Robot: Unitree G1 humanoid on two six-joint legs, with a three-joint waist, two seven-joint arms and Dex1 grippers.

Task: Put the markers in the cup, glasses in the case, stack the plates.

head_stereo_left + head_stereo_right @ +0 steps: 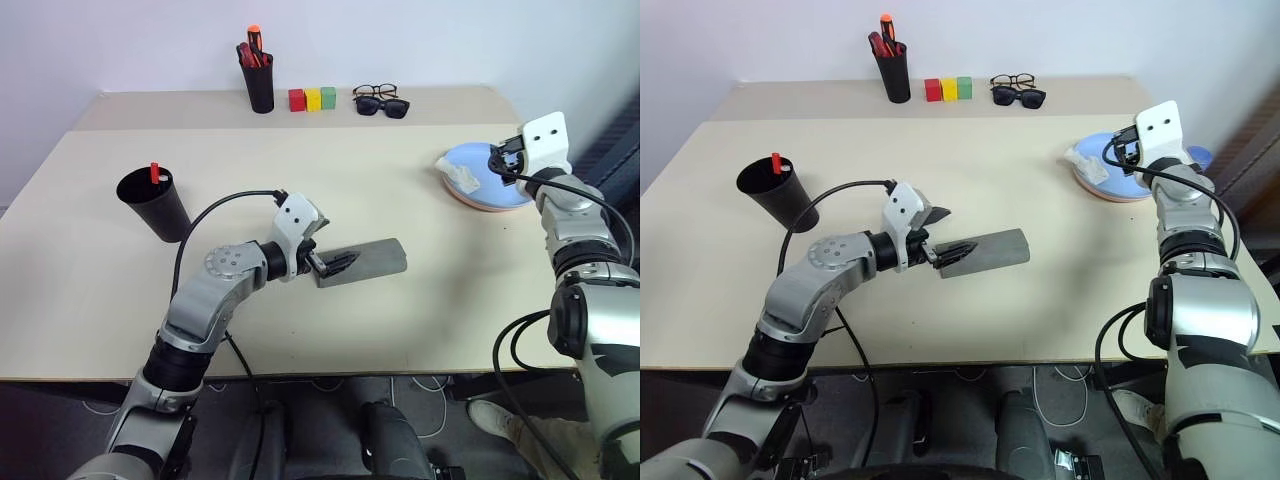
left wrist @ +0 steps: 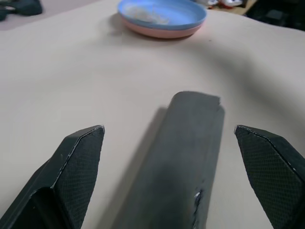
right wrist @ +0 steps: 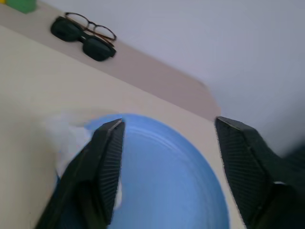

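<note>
Our left gripper (image 2: 169, 176) is spread wide over the closed case (image 1: 362, 261) at mid-table; our right gripper (image 3: 167, 167), apart and empty, hovers above the blue plate (image 1: 480, 170) stacked on the pink plate (image 2: 162, 32); a marker (image 1: 155, 172) stands in the cup (image 1: 155, 203); the glasses (image 1: 375, 92) lie beside the sunglasses (image 1: 383, 107); we should pin the case square before lifting its lid
</note>
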